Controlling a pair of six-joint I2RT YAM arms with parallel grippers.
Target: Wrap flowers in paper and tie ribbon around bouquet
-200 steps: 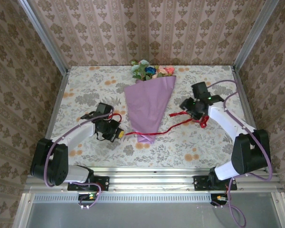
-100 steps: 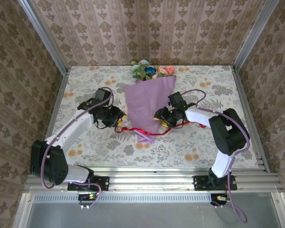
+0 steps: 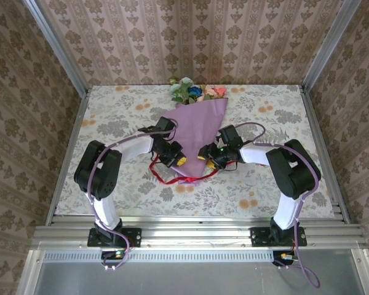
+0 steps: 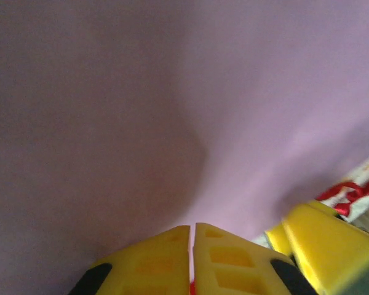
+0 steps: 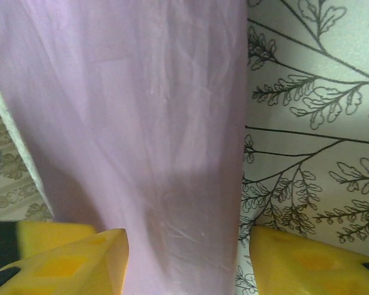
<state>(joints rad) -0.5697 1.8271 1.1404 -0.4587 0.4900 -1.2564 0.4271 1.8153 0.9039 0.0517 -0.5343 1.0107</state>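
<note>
Arms now converged on bouquet (image 3: 194, 123): right jaws half-open astride it, left jaws shut on ribbon (image 3: 166, 180); tying likely begins.

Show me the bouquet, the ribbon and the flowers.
bouquet (image 3: 194, 129), top external view, middle of the lilac paper cone.
ribbon (image 3: 166, 180), top external view, red loop beside the cone's tip.
flowers (image 3: 195, 92), top external view, blue bloom.

Pale tablecloth printed with grey leaf sprays and orange blossoms (image 3: 264, 184) is covering the whole work surface and lying flat; the right wrist view is showing its fine branching fern lines (image 5: 313, 123). Brown damask-patterned wall panels (image 3: 197, 37) are enclosing it on three sides. Silver aluminium corner posts (image 3: 55, 46) are rising at the back corners. A slotted aluminium rail (image 3: 197, 232) is running along the near edge.
</note>
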